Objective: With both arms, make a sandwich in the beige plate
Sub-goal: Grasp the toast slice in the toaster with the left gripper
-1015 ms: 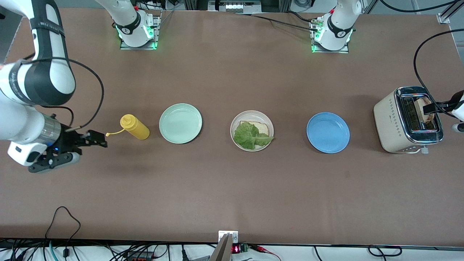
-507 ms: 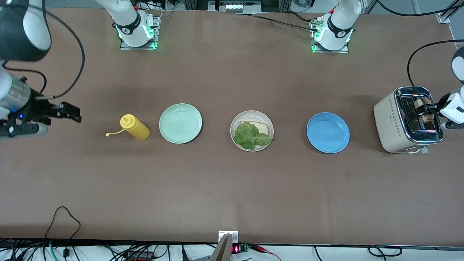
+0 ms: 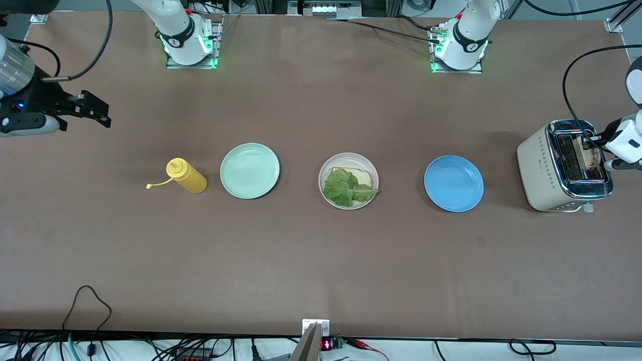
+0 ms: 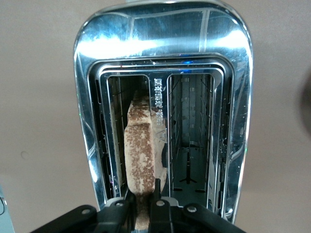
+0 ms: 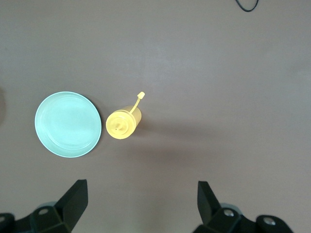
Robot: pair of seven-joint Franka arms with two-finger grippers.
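Beige plate [image 3: 371, 166]: you see it at table centre, holding toast and lettuce.
Toaster [image 3: 544, 168]: three o'clock.
Yellow bottle [image 3: 188, 176]: nine o'clock.

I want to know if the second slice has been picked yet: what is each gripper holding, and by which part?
The left gripper pinches the bread slice by its top edge, in the toaster slot. The right gripper is open, holding nothing.

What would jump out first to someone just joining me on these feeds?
Probably the left gripper, shut on a toast slice standing in the toaster at the left arm's end of the table. Next, the beige plate mid-row, holding a bread slice under a lettuce leaf. The right gripper hangs open above the yellow squeeze bottle.
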